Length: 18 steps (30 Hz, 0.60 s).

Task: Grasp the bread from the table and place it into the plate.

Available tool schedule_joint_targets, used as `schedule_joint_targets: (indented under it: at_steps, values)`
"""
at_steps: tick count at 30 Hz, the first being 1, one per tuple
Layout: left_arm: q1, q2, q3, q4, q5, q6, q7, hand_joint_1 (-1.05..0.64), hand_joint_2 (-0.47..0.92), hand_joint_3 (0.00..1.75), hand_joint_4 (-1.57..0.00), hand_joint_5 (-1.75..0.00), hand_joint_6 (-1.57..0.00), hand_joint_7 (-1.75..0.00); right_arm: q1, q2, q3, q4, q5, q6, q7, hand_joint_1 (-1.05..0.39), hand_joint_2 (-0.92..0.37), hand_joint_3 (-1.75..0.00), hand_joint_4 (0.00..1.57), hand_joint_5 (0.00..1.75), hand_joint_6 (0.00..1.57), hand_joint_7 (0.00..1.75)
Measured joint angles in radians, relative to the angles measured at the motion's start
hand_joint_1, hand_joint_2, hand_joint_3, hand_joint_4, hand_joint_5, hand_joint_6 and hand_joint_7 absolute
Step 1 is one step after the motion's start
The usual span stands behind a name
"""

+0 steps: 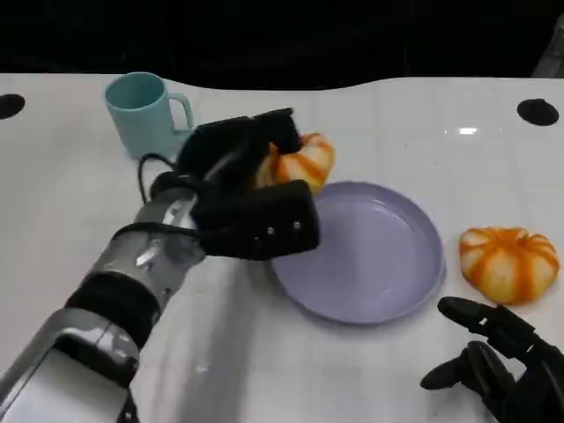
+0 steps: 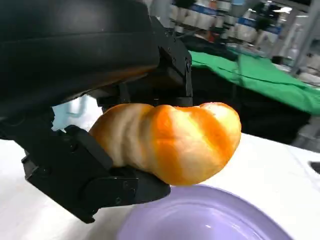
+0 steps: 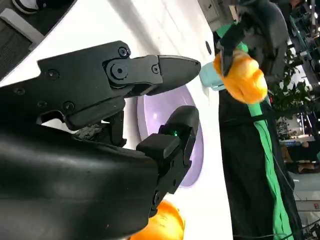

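Left hand [image 1: 251, 189] grips bread [image 1: 300, 160], held above tabletop [image 1: 70, 203] just over far-left rim of purple plate [image 1: 370, 256]. Right hand [image 1: 498, 361] near plate's right front, fingers spread, holding nothing. Second bread [image 1: 508, 263] lies right of plate. Teal mug [image 1: 145, 113] stands beyond plate's left.
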Motion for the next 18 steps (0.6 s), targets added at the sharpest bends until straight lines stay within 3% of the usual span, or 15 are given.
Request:
schedule_joint_targets:
  at_steps: [1,2,6,7,10,13,15,18]
  values:
    - [-0.006,-0.01,-0.008,0.002,0.006,-0.003,-0.001,-0.18,0.62,0.87,-0.87,-1.75,-0.63,-1.74,0.0,0.0,0.0,0.0,0.001,0.0,0.002,-0.75,-0.92,-0.29,0.7,1.16,0.84,0.59]
    - [-0.014,-0.021,-0.018,0.005,0.012,-0.003,-0.001,-0.19,0.64,0.8,-0.86,-1.75,-0.7,-1.48,0.0,0.0,0.0,0.0,0.002,0.0,0.002,-0.75,-0.92,-0.29,0.71,1.16,0.84,0.59]
    - [-0.048,-0.073,-0.056,0.035,0.043,-0.013,-0.001,-0.2,0.67,0.81,-0.87,-1.75,-0.73,-1.54,0.003,0.002,0.003,-0.007,0.001,0.006,0.0,-0.76,-0.92,-0.29,0.7,1.15,0.83,0.59]
    - [-0.053,-0.082,-0.064,0.044,0.046,-0.022,-0.001,-0.19,0.66,0.85,-0.87,-1.75,-0.7,-1.64,0.004,0.002,0.004,-0.01,0.0,0.006,-0.002,-0.76,-0.92,-0.29,0.7,1.15,0.83,0.59]
    - [-0.066,-0.102,-0.079,0.073,0.051,-0.033,-0.006,-0.19,0.64,0.87,-0.87,-1.75,-0.68,-1.72,0.01,0.003,0.008,-0.013,0.0,0.006,-0.003,-0.75,-0.92,-0.28,0.71,1.15,0.83,0.59]
    - [-0.081,-0.115,-0.092,0.102,0.063,-0.031,-0.007,-0.2,0.74,0.56,-0.88,-1.75,-0.66,-1.74,0.012,0.004,0.009,-0.013,0.0,0.006,-0.004,-0.75,-0.92,-0.29,0.71,1.15,0.83,0.59]
    - [-0.089,-0.124,-0.101,0.121,0.078,-0.028,-0.007,-0.22,0.81,0.39,-0.87,-1.75,-0.68,-1.59,0.012,0.005,0.013,-0.013,0.0,0.006,-0.005,-0.75,-0.92,-0.29,0.71,1.15,0.83,0.59]
    - [-0.098,-0.131,-0.121,0.141,0.093,-0.016,-0.007,-0.21,0.89,0.22,-0.85,-1.75,-0.7,-1.52,0.013,0.008,0.017,-0.014,-0.001,0.006,-0.005,-0.75,-0.92,-0.29,0.71,1.14,0.83,0.59]
